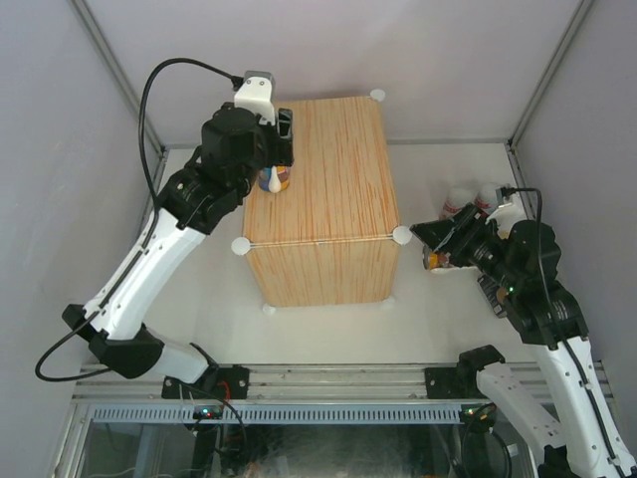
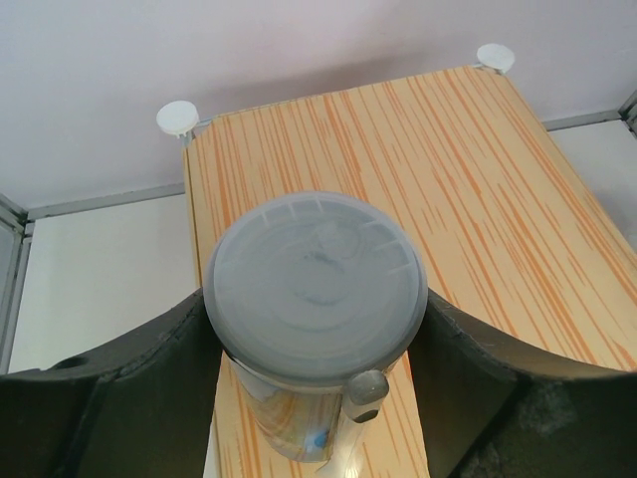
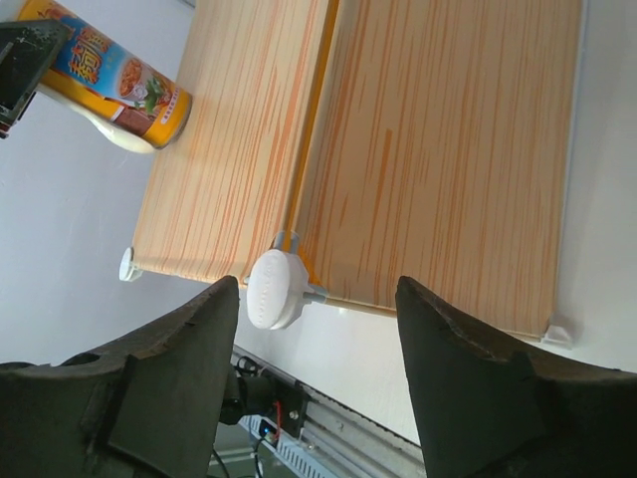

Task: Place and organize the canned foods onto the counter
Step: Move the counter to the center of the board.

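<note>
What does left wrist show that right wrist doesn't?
Only left wrist: grey lid of the tall can from above, gripped by the left claw, plus two far corner knobs of the counter. Only right wrist: the can's printed label, the counter's side panel, two near corner knobs, the open, empty right claw. Both: the tall can and the counter's wood-grain top.

The top camera hangs above and behind the table's (image 1: 199,299) near edge, looking down on all of it, with the counter (image 1: 323,189) mid-frame. The left wrist camera sits close over the can (image 2: 317,284) at the counter's left edge and faces the far side. The right wrist camera, rolled sideways, looks from the right at the counter's near-right knob (image 3: 274,289). All three views share the counter and the can.
</note>
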{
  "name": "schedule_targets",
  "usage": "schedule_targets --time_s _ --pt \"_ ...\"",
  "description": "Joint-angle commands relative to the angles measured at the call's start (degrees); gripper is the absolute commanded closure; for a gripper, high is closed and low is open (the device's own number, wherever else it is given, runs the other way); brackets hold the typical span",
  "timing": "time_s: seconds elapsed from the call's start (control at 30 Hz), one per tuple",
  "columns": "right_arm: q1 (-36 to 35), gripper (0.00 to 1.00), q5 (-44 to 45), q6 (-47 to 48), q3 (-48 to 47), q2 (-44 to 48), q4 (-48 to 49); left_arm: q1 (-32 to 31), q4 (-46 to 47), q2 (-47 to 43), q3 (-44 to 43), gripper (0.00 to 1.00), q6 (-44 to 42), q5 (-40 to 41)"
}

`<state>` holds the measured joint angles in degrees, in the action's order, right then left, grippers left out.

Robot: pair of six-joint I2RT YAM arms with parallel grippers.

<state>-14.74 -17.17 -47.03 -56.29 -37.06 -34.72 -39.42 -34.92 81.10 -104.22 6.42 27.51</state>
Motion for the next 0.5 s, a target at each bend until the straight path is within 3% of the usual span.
schedule_targets --time_s 0.0,0.47 --pt "1.38 0.36 -0.84 2.38 -3.29 -1.13 0.97 -1.38 6.45 0.11 -7.68 1.00 -1.62 2.09" --pt "2.88 0.34 0.77 7.45 -7.80 -3.94 0.62 -2.48 5.33 -2.88 -6.17 1.00 -0.66 3.26"
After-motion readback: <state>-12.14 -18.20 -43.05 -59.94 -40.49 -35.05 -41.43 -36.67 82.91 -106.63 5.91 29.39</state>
